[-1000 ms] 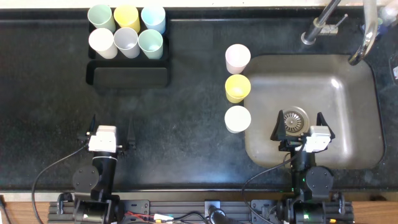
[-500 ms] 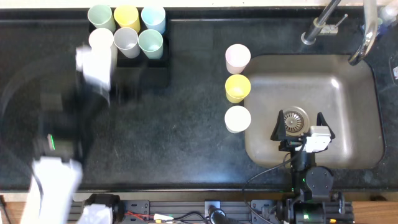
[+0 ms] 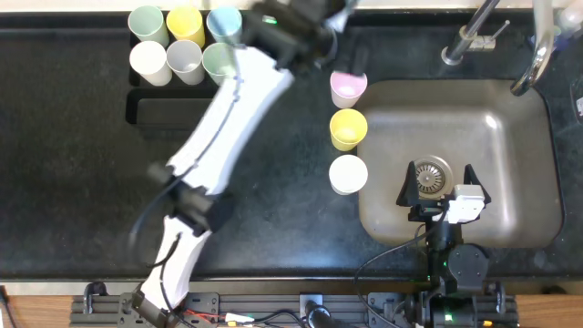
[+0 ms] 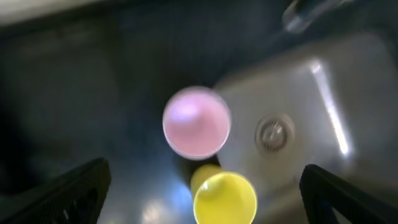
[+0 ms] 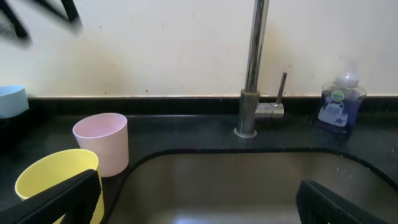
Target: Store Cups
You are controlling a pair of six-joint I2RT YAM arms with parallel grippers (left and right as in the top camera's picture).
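Six cups (image 3: 185,56) sit in the rack (image 3: 155,114). Three are left on the counter by the sink (image 3: 510,137): pink cup (image 4: 196,121), yellow cup (image 3: 348,128), white cup (image 3: 347,173). Left gripper (image 4: 204,169) hangs over the pink cup, jaws wide, empty. Right gripper (image 3: 440,179) sits over the sink, also wide.

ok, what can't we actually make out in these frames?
Teal cup, top view: the left arm lies across it, most of it shows.
Rack, top view: the same arm covers its front slot's right end.
Pink cup, left wrist view: blurred, rim and inside smeared.
Yellow cup, left wrist view: cut off by the bottom edge.
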